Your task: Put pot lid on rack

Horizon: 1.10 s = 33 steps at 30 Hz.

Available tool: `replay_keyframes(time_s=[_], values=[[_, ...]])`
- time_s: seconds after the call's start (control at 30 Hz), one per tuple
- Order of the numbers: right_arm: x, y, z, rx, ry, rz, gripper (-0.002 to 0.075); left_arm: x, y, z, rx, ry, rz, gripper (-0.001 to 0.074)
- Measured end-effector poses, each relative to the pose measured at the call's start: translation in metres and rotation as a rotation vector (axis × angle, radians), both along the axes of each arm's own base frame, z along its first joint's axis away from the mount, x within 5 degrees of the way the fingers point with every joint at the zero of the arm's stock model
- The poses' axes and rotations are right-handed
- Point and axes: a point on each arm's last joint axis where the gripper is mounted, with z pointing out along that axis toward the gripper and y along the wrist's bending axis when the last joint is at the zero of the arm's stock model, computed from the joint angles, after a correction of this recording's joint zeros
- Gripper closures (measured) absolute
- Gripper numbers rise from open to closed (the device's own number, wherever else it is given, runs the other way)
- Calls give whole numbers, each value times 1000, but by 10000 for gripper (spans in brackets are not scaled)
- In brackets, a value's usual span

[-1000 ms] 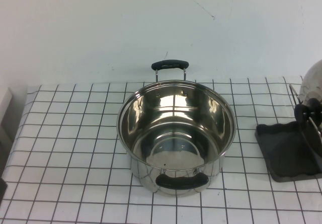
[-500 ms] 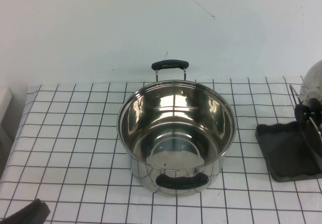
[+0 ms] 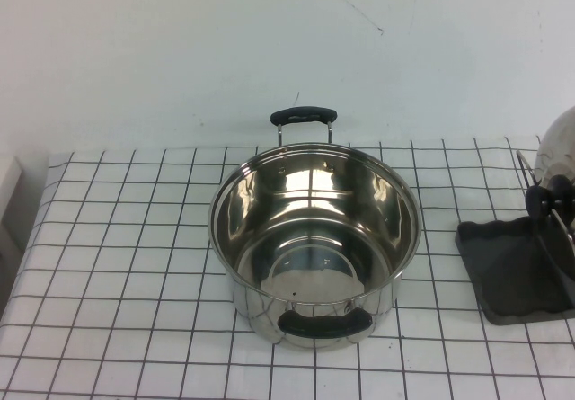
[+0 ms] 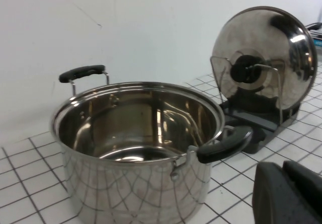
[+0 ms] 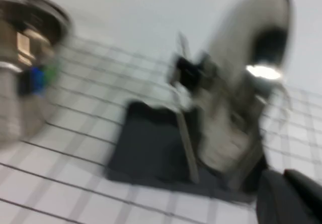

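The shiny steel pot lid (image 3: pixel 559 144) with its black knob (image 3: pixel 549 198) stands on edge in the rack (image 3: pixel 512 274) at the far right of the table, partly cut off by the high view's edge. In the left wrist view the lid (image 4: pixel 287 48) leans upright against the wire uprights (image 4: pixel 278 90) above the dark tray. My left gripper (image 4: pixel 283 167) is shut and empty, well above the table, off to the left of the pot. My right gripper (image 5: pixel 283 176) is shut and empty, close to the rack (image 5: pixel 146 148) and lid (image 5: pixel 241 83). Neither gripper shows in the high view.
A deep steel pot (image 3: pixel 314 238) with two black handles stands open in the middle of the white tiled table. It fills the lower left of the left wrist view (image 4: pixel 136 148). A white wall runs behind the table.
The dark tip of my left arm, seen at the bottom left corner half a second ago, has left the high view. The pot, lid and rack have not moved.
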Motion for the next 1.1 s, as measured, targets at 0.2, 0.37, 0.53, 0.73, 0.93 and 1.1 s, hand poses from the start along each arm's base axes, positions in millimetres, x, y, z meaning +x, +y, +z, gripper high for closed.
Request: replay_keyframes(time_s=[0.2,0.37,0.53,0.73,0.93,1.1], values=[[-17,-23,-5,-70,3,-282,727,-3,-3,-1,7,9,-49,737],[-16,-29,-18,-28,-182,-354,727,-5,-4,-1,9,12,-65,737],[-7,-24,-49,58,-220,-254,728,-5,-4,-1,9,13,-71,737],[-10,-20,-69,35,-11,-198,727,-5,-4,-1,9,13,-71,737],[-12,-21,-75,25,59,-202,728,-6,-5,-2,12,16,-86,737],[-12,-21,-75,23,60,-202,728,-7,-6,-2,15,17,-100,737]])
